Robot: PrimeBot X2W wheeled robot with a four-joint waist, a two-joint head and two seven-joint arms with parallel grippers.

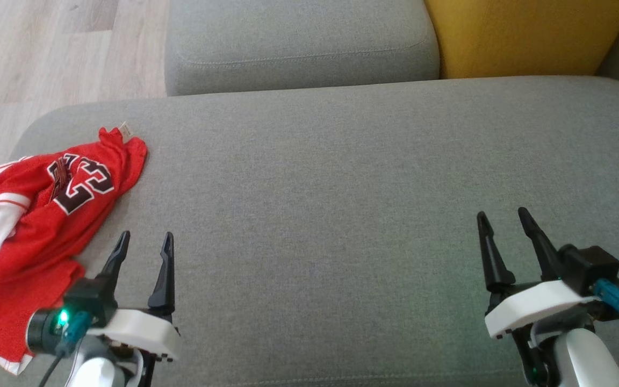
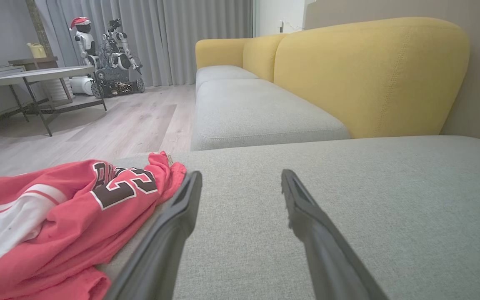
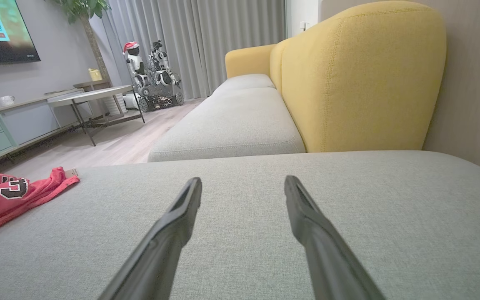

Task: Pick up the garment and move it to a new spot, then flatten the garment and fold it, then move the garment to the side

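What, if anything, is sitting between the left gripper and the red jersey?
Nothing visible. The left gripper is open and sits just beside the crumpled red jersey on the grey cushion, with only a strip of bare fabric between them.

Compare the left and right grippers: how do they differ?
The left gripper sits beside the crumpled red jersey; the right gripper is far from it, over grey cushion. The left gripper points nearly straight ahead; the right gripper leans leftward. Both have open, empty jaws.

a grey sofa cushion (image 1: pixel 342 188) — a crumpled red jersey (image 1: pixel 35 226) lies at its left edge.
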